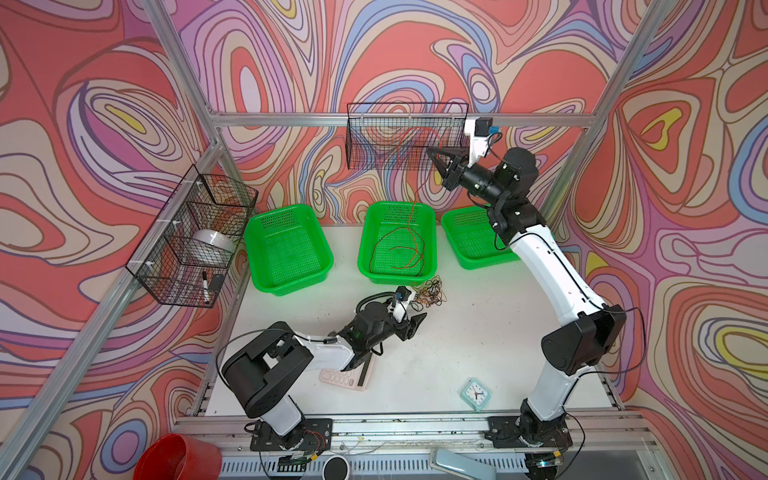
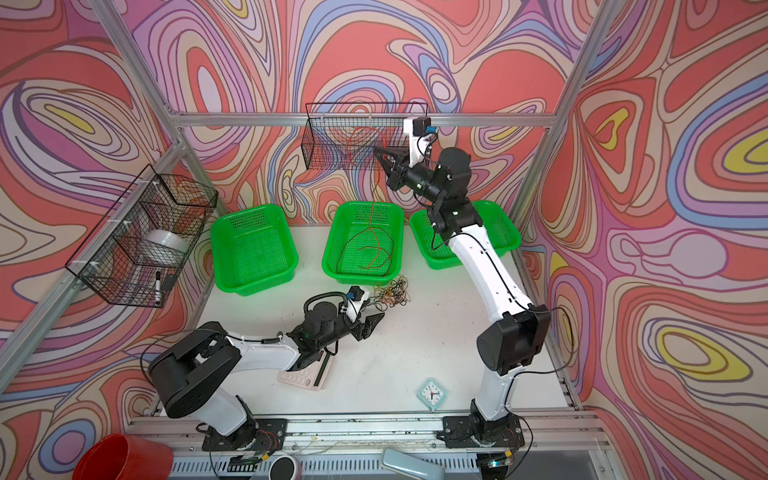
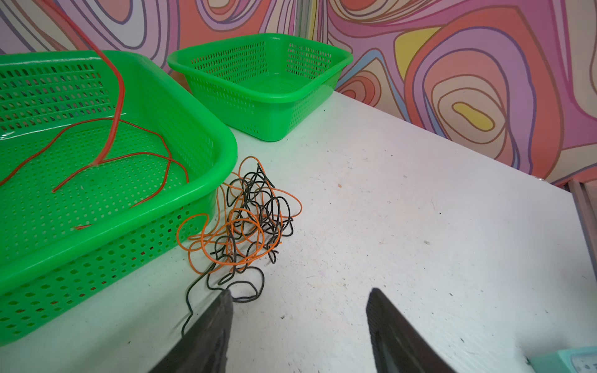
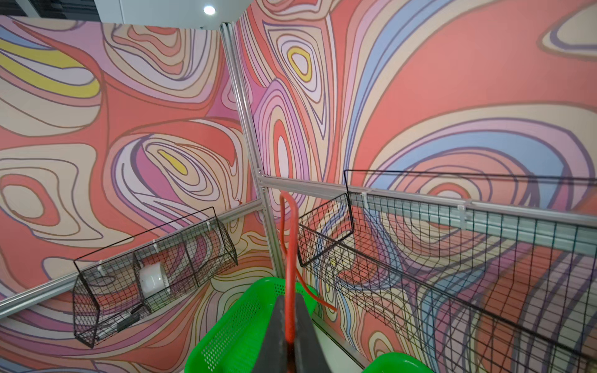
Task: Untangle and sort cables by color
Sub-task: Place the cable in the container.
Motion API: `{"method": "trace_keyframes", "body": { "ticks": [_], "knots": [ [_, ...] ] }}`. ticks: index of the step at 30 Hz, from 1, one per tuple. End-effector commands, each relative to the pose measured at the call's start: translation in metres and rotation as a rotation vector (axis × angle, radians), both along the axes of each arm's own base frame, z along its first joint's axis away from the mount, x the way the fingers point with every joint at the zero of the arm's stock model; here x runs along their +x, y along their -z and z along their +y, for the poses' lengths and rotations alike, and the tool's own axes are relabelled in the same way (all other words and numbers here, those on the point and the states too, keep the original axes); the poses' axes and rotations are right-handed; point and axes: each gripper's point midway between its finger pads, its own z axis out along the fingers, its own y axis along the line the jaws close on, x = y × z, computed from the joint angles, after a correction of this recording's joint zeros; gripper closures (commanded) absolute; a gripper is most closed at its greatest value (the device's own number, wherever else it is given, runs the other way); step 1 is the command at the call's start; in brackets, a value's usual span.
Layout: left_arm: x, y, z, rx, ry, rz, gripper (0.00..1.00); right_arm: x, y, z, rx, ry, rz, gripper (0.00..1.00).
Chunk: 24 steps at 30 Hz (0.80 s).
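Right gripper [image 4: 290, 298] (tight) around red cable [image 4: 291, 264]

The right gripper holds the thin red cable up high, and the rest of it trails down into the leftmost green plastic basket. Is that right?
Not quite: the basket is wrong. The thin red cable, pinched in the right gripper, trails down into the middle green plastic basket, not the leftmost one. Both top views show it.

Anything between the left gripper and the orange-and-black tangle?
Nothing visible. Only bare white table lies between the open left gripper and the tangle of thin orange and black cables. The middle green plastic basket stands beside it, not in the path.
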Motion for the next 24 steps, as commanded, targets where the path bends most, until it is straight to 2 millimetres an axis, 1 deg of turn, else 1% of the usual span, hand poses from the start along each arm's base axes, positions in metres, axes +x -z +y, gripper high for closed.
{"method": "trace_keyframes", "body": {
  "ticks": [1,3,4,5,7,9,12,13,15,17,20,21,22,24],
  "knots": [
    [-0.001,-0.007,0.009,-0.004,-0.044,-0.006,0.31,0.034,0.052,0.002,-0.047,0.089,0.032,1.0],
    [0.0,-0.011,0.017,0.0,-0.083,-0.018,0.28,0.047,0.087,0.003,-0.046,0.113,0.08,1.0],
    [0.001,-0.012,0.02,0.003,-0.094,-0.024,0.27,0.051,0.101,0.003,-0.044,0.124,0.105,1.0],
    [0.001,-0.016,0.022,0.006,-0.103,-0.035,0.26,0.056,0.121,0.006,-0.055,0.13,0.144,1.0],
    [-0.001,-0.018,0.025,0.037,-0.106,-0.055,0.25,0.061,0.155,0.014,-0.098,0.139,0.191,1.0],
    [-0.004,-0.017,0.027,0.085,-0.104,-0.075,0.24,0.064,0.194,0.026,-0.135,0.108,0.265,1.0],
    [-0.004,-0.023,0.031,0.112,-0.112,-0.113,0.24,0.073,0.252,0.031,-0.151,0.106,0.419,1.0],
    [-0.009,-0.01,0.037,0.145,-0.113,-0.109,0.24,0.075,0.268,0.031,-0.158,0.115,0.464,1.0],
    [-0.008,-0.012,0.042,0.157,-0.129,-0.142,0.23,0.08,0.308,0.033,-0.192,0.142,0.586,1.0],
    [-0.008,-0.013,0.043,0.168,-0.131,-0.152,0.22,0.079,0.34,0.039,-0.241,0.147,0.686,1.0],
    [-0.008,-0.011,0.044,0.177,-0.136,-0.147,0.2,0.075,0.375,0.042,-0.316,0.182,0.774,1.0],
    [-0.008,-0.012,0.045,0.172,-0.14,-0.148,0.2,0.074,0.381,0.041,-0.327,0.2,0.79,0.97],
    [-0.007,-0.012,0.045,0.166,-0.149,-0.145,0.18,0.075,0.385,0.037,-0.328,0.22,0.802,0.89],
    [-0.006,-0.011,0.047,0.161,-0.161,-0.141,0.15,0.075,0.389,0.032,-0.347,0.25,0.819,0.69]
  ]
}}
